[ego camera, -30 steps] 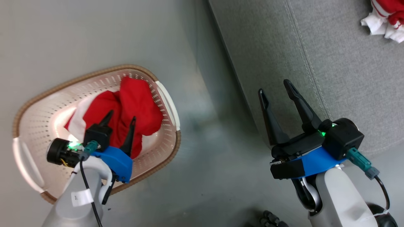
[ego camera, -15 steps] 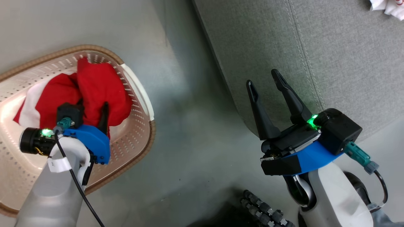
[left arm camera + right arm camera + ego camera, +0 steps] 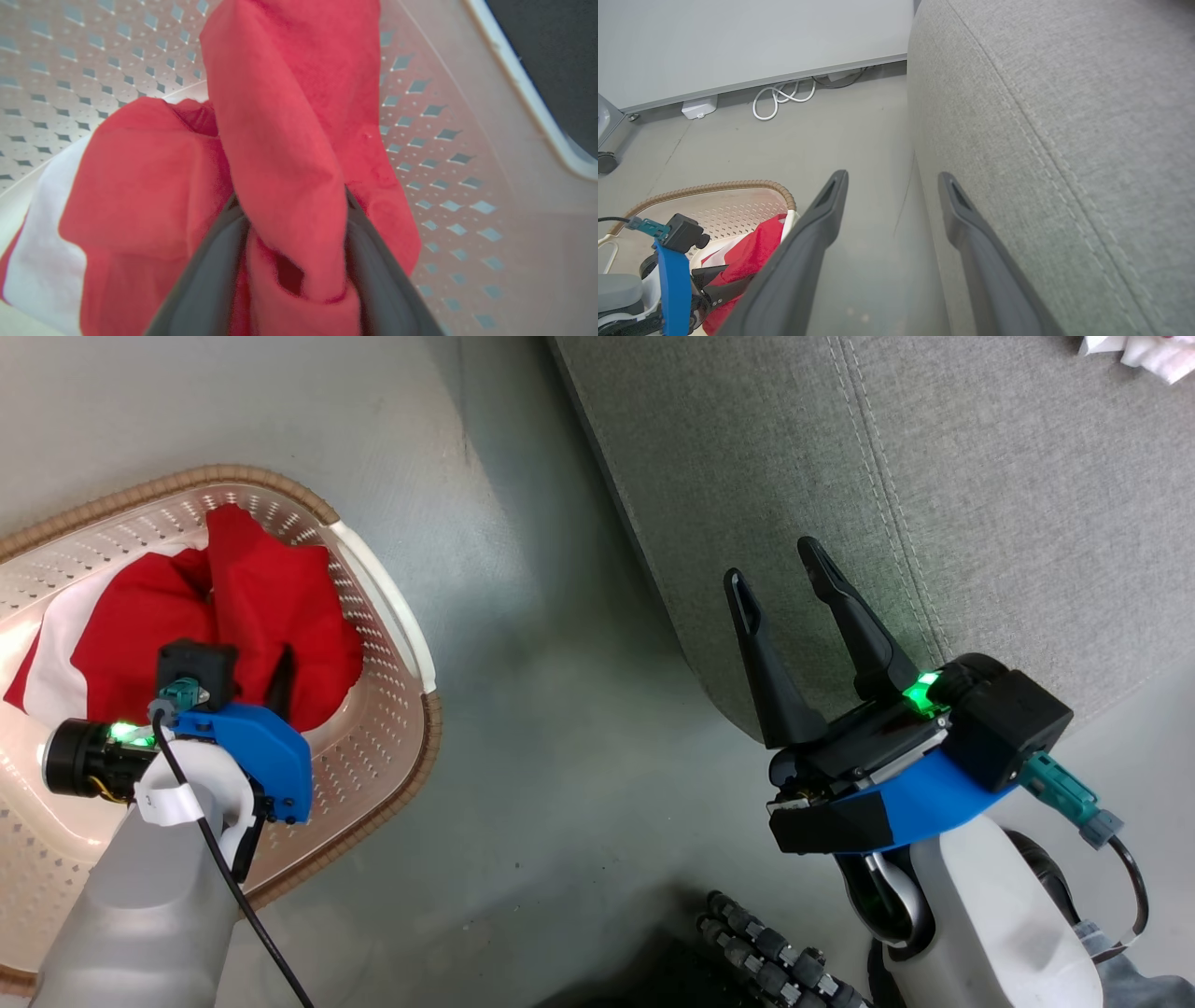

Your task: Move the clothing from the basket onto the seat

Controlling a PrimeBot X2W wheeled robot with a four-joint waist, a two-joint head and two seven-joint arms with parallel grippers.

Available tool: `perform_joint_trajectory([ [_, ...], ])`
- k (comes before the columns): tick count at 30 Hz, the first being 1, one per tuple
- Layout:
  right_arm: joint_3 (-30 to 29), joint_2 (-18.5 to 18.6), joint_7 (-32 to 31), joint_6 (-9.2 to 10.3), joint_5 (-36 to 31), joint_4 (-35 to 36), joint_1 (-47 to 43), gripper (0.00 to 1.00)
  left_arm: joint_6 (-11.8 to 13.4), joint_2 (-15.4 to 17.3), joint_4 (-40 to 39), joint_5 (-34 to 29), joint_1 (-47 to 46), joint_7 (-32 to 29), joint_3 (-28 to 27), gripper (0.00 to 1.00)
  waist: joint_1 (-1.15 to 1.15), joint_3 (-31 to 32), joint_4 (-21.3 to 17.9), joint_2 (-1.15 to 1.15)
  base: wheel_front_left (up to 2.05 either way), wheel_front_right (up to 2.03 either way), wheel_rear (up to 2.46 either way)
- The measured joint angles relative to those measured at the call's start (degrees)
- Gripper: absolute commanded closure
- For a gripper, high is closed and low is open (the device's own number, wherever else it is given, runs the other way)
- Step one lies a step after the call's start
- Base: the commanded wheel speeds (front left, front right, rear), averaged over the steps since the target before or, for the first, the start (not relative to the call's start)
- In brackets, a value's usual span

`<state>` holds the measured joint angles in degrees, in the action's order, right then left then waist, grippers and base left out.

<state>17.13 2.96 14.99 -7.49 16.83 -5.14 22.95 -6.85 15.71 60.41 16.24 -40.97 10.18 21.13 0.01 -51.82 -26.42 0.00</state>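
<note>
The clothing (image 3: 271,607) is coloured bright red and trimmed in white — the basket (image 3: 378,737) is perforated cream-white, rimmed in brown — the seat (image 3: 980,476) is upholstered in light grey.

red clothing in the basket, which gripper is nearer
Left. The left gripper is in the basket with a fold of the red clothing between its fingers; the right gripper hangs open by the seat.

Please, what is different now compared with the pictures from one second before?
The left end effector went deeper into the clothing in the basket. A red fold now sits between its fingers, though a firm grip cannot be confirmed. The head camera shifted too. The right end effector stays open near the seat edge, and the basket has not moved.
</note>
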Motion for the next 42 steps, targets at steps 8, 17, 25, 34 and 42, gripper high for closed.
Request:
perform_joint_trajectory([
  [8, 0.13, 0.0, 0.0, 0.0, 0.0, 0.03, 0.16, 0.0, 0.0, -0.11, 0.8, 0.36, -0.42, 0.49, 0.89, 1.0, 0.0, -0.13, 0.15, 0.0, 0.0, 0.0, 0.0],
  [17, 0.29, -0.01, 0.01, 0.0, -0.13, -0.01, 0.65, 0.0, -0.09, -0.37, 1.86, 0.97, -1.31, 0.53, 1.7, 1.0, 0.0, -0.02, 0.62, 0.0, 0.0, 0.0, 0.0],
  [25, -0.48, -0.02, 0.01, 0.0, -1.81, -0.64, 0.67, 0.0, -0.26, -2.36, 3.48, 2.11, -1.31, 1.22, 2.89, 1.0, 0.0, 2.68, 2.09, 0.0, 0.0, 0.0, 0.0],
  [34, -2.34, -0.03, 0.03, 0.0, -6.0, -2.35, -0.04, 0.0, -0.43, -6.43, 5.19, 3.52, 1.05, 3.38, 5.17, 1.0, 0.0, 10.04, 5.43, 0.0, 0.0, 0.0, 0.0],
  [42, -2.88, -0.08, 0.04, 0.0, -8.77, -5.1, -2.5, 0.0, -0.55, -9.88, 3.14, 6.35, 5.46, 4.56, 10.39, 1.0, -0.01, 19.3, 9.44, 0.0, 0.0, 0.0, 0.0],
])
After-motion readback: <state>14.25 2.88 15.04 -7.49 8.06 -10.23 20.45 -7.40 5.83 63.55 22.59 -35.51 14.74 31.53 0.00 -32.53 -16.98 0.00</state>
